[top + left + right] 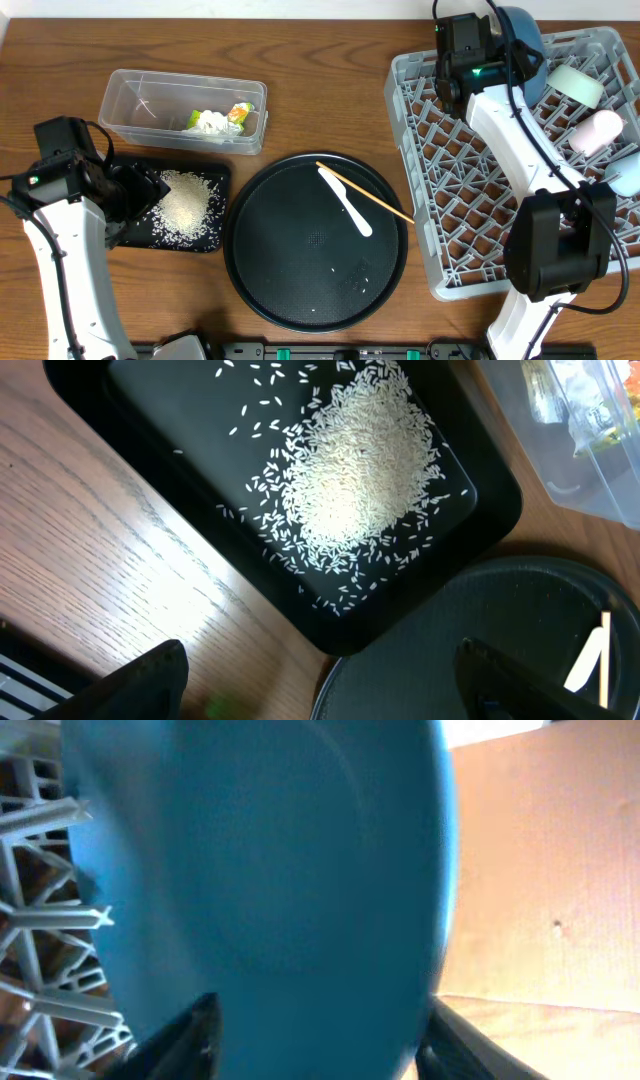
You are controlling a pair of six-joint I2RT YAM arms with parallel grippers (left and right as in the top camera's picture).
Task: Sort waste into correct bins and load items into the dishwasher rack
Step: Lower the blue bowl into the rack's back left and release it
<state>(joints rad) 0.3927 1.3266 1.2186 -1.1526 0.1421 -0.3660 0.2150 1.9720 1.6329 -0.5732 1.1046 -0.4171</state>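
The left gripper (320, 655) hangs wide open with nothing between its fingers. It hovers over the shallow black tray (128, 232), which sits on the wooden counter (320, 90). The heap of white rice (186, 206) lies in that tray just ahead of the fingertips, with loose grains scattered around it.

Beyond the tray, farther from this gripper, stands the clear tub (130, 100). The crumpled tissue (208, 122) and the yellow-green wrapper (241, 111) lie touching at the tub's right end.

To the right of the left gripper, just beside the shallow tray, is the round black tray (290, 280). On it the white spoon (350, 210) and a thin wooden chopstick (375, 200) cross near their far ends. The chopstick's other tip reaches over the tray's rim toward the dishwasher rack (450, 180).

The right gripper (320, 1020) is over the rack's far left corner. Its fingers stand partway apart with the dark blue plate (527, 45) directly in front of them. I cannot tell whether either finger touches it. The plate stands on edge among the pegs.

To the right of this gripper lies the pale green bowl (577, 85). Nearer along the rack's right side are a pale pink cup (598, 130) and a pale blue cup (625, 175).
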